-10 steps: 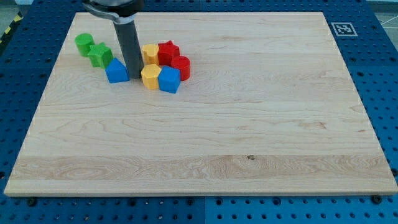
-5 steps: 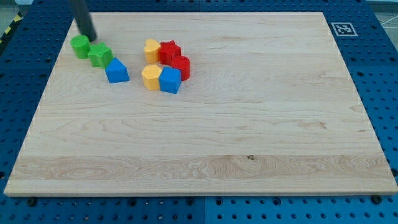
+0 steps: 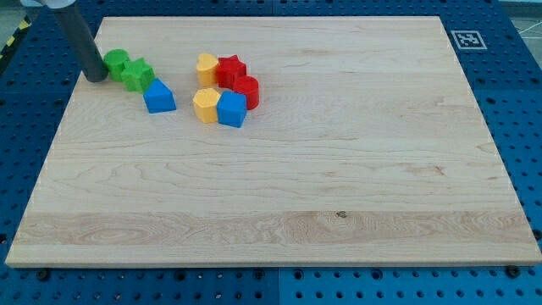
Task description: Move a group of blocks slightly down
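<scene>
My tip (image 3: 95, 79) rests on the board at the view's upper left, just left of a green cylinder (image 3: 116, 62). A green star-like block (image 3: 136, 76) touches that cylinder on its lower right, and a blue house-shaped block (image 3: 158, 97) sits just below and right of the star. Further right is a cluster: a yellow block (image 3: 206, 68), a red star block (image 3: 229, 70), a red cylinder (image 3: 246, 91), a yellow hexagonal block (image 3: 206, 105) and a blue block (image 3: 230, 108).
The wooden board (image 3: 339, 169) lies on a blue perforated table (image 3: 25, 127). A printed marker tag (image 3: 467, 39) sits at the board's top right corner. My tip is close to the board's left edge.
My tip went from between the blue house block and the cluster up to the top left, then down to the left of the green cylinder, which shifted slightly right.
</scene>
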Action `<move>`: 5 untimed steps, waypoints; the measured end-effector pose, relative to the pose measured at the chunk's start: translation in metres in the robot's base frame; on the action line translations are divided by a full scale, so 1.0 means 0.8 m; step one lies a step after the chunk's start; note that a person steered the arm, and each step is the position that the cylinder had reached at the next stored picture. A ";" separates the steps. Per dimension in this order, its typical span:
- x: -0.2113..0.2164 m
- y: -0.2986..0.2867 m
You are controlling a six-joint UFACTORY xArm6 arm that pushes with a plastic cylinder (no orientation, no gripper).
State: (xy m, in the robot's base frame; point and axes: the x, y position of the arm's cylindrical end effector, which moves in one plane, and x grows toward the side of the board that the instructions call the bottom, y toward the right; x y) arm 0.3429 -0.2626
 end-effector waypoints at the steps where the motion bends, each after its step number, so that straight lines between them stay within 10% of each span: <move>1: 0.007 0.038; 3: 0.045 0.017; 5: -0.040 -0.008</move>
State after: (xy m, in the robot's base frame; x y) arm 0.3108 -0.2689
